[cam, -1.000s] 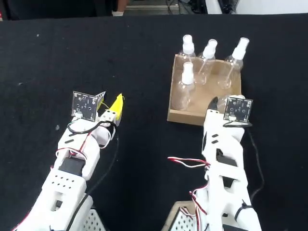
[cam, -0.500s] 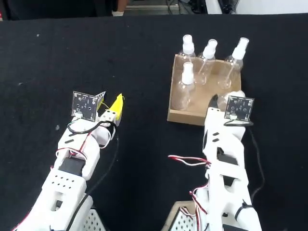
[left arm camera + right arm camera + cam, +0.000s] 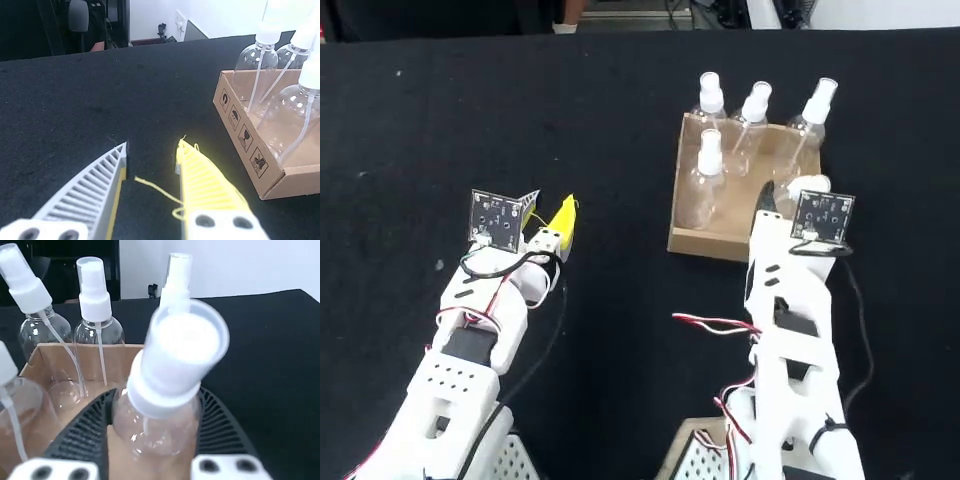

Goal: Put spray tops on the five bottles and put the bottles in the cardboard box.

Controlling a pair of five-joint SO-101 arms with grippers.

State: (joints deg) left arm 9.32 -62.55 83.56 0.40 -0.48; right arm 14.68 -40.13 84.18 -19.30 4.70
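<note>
The right pincer (image 3: 156, 396) holds a clear plastic bottle with a white spray top (image 3: 159, 420) between its two black fingers (image 3: 85, 430), which press on the bottle's body from both sides. In the high view this held bottle (image 3: 810, 186) is over the near right corner of the brown cardboard box (image 3: 710, 243). I cannot tell whether it touches the floor of the box. Four other clear bottles (image 3: 704, 185) with white spray tops stand upright inside the box, three along the far wall and one nearer the front. The left pincer (image 3: 152, 145) is partly open and holds nothing; it has one grey finger and one yellow finger (image 3: 205, 185). It hangs above the black tabletop (image 3: 470, 120), well apart from the box.
</note>
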